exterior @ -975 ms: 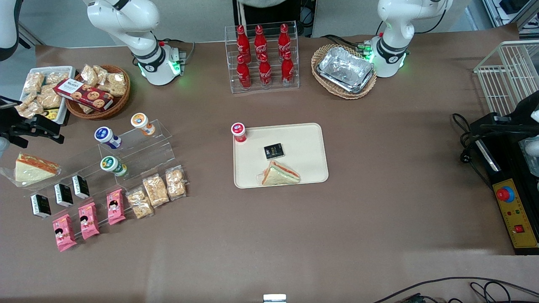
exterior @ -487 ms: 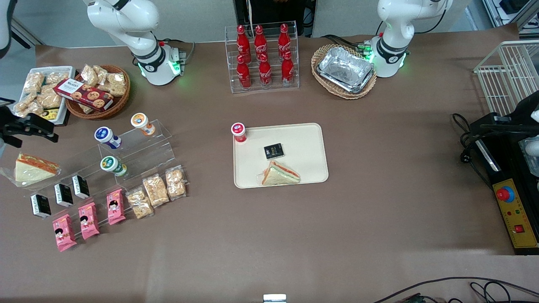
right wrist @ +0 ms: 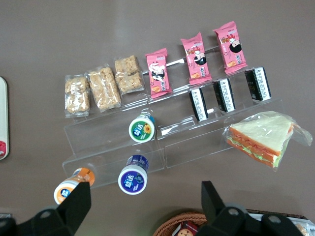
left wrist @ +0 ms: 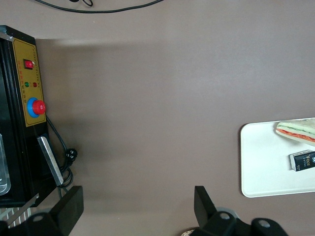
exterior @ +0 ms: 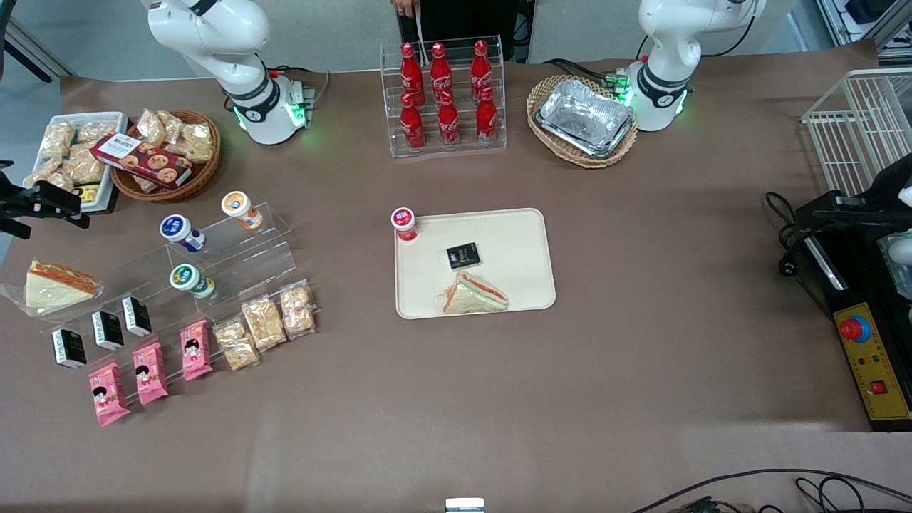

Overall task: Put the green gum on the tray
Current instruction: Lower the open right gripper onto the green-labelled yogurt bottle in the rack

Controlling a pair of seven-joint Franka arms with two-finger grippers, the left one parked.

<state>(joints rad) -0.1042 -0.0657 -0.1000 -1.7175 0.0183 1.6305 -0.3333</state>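
Observation:
The green gum (exterior: pixel 191 280) is a small white bottle with a green-rimmed lid, lying on the middle step of a clear acrylic stand (exterior: pixel 242 249). It also shows in the right wrist view (right wrist: pixel 142 129). The beige tray (exterior: pixel 513 235) lies mid-table and holds a red-lidded bottle (exterior: pixel 404 223), a black box (exterior: pixel 463 255) and a sandwich (exterior: pixel 474 294). My right gripper (exterior: pixel 50 206) hangs high at the working arm's end of the table, well apart from the gum. In the right wrist view the gripper (right wrist: pixel 145 201) is open and empty, its fingers (right wrist: pixel 78 201) wide apart.
A blue-lidded bottle (exterior: pixel 179 231) and an orange-lidded bottle (exterior: pixel 239 208) lie on the same stand. Pink snack packs (exterior: pixel 149 374), black boxes (exterior: pixel 107 329), cracker bags (exterior: pixel 263 324) and a wrapped sandwich (exterior: pixel 57 283) surround it. A wicker basket (exterior: pixel 167 153) is farther from the camera.
My right gripper has drifted a little farther from the front camera and toward the table's end. The gum and the tray have not moved.

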